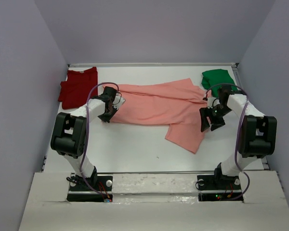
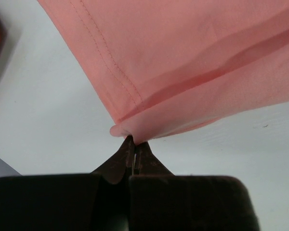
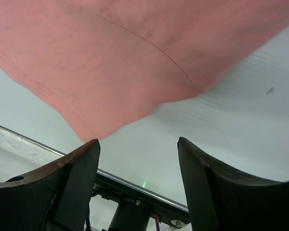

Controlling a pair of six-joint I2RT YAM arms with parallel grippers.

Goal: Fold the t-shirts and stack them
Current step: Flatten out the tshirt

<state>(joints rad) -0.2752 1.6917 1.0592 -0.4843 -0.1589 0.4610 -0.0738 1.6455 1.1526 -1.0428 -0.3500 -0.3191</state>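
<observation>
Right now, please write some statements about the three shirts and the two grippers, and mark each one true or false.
1. The left gripper is shut on an edge of the salmon-pink shirt. True.
2. The right gripper holds the green shirt. False: its jaws are open and empty; the green shirt lies at the far right corner of the table.
3. The dark red shirt lies at the far left. True.
4. The salmon-pink shirt is stacked on the dark red shirt. False: it lies spread on the table, to the right of it.
</observation>
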